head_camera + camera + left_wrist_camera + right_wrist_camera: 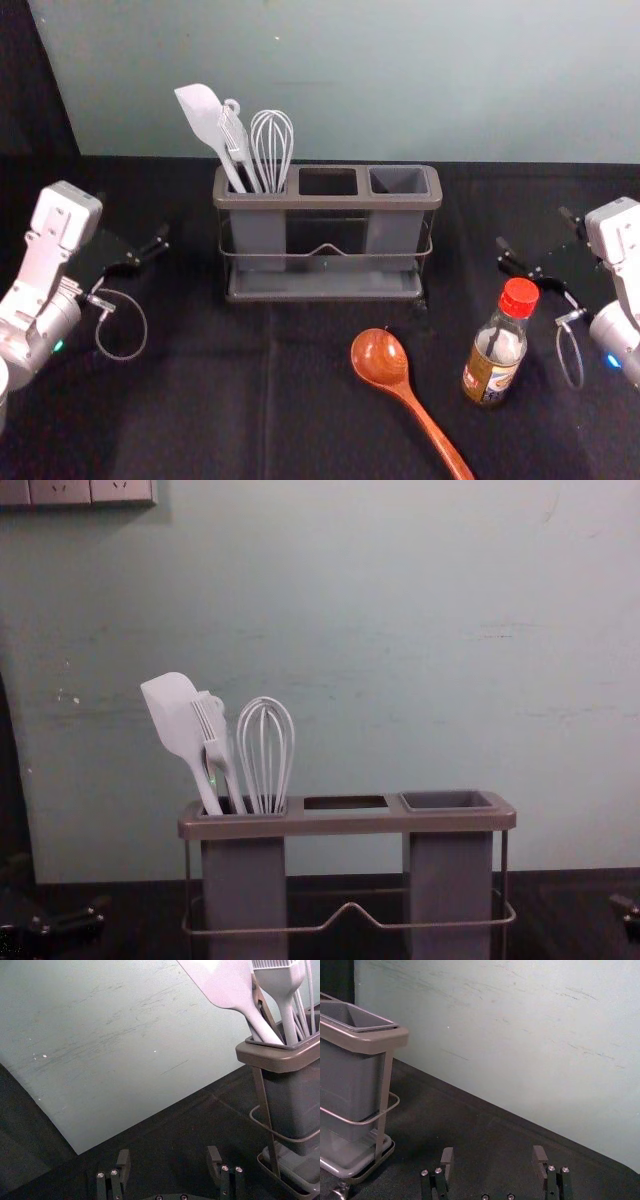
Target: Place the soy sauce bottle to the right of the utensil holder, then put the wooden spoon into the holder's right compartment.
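On the black tablecloth (200,400), in front of the utensil holder (325,203) and off past its right end, the soy sauce bottle (492,365) is standing upright with its red cap on. The wooden spoon (380,357) is lying flat just to the left of the bottle, bowl pointing toward the holder and handle slanting back toward the robot and to the right, so both of the task's things are out on the cloth and well apart from the rack.

The holder's left compartment is pretty packed btw: a pale spatula (203,112), a brush (236,140) and a whisk (272,140) all poke out of the top. The right compartment (398,181) has a grey cup in it, and the spoon is outside that.

As for the arms, the left gripper (132,218) hangs out to the left of the holder, and its wrist view shows the two fingers (123,1162) spread wide with just air between them. Right gripper (534,230) is doing pretty much the same thing on the other side, beyond the bottle and a bit to its right, fingers (448,1160) spread too and touching neither bottle nor spoon
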Controlling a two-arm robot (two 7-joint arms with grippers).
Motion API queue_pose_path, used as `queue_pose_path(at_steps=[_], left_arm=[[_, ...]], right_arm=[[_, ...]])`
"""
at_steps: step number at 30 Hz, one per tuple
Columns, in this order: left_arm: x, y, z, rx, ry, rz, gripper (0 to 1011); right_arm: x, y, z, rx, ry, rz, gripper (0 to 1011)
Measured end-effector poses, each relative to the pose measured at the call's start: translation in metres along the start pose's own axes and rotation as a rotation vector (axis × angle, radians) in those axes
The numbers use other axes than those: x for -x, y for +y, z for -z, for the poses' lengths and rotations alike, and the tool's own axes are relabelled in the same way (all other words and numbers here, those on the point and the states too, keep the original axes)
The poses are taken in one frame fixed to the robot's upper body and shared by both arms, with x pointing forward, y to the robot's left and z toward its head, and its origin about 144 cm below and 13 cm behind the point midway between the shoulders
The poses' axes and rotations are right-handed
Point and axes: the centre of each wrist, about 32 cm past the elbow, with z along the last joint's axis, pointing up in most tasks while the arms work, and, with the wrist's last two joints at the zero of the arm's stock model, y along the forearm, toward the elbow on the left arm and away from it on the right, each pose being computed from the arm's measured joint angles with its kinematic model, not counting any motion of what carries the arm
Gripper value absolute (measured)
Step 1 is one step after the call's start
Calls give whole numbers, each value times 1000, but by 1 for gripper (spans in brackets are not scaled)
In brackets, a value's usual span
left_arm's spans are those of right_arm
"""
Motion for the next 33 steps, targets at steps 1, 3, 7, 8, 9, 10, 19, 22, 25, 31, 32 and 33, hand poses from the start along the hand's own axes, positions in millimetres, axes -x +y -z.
queue_pose_path(at_steps=[1,3,7,8,9,10,19,22,25,31,32,33], left_arm=[[0,0,0,0,0,0,1005],[0,0,0,0,0,0,1005],[0,0,0,0,0,0,1005],[0,0,0,0,0,0,1005],[0,0,0,0,0,0,1005],[0,0,0,0,0,0,1005],[0,0,0,0,0,0,1005],[0,0,0,0,0,0,1005],[0,0,0,0,0,0,1005],[0,0,0,0,0,0,1005],[0,0,0,0,0,0,1005],[0,0,0,0,0,0,1005]], right_arm=[[0,0,0,0,0,0,1002],[0,0,0,0,0,0,1002],[0,0,0,0,0,0,1002],[0,0,0,0,0,0,1002],[0,0,0,0,0,0,1003],[0,0,0,0,0,0,1002],[0,0,0,0,0,0,1002],[0,0,0,0,0,0,1002],[0,0,0,0,0,0,1002],[0,0,0,0,0,0,1002],[0,0,0,0,0,0,1002],[0,0,0,0,0,0,1002]])
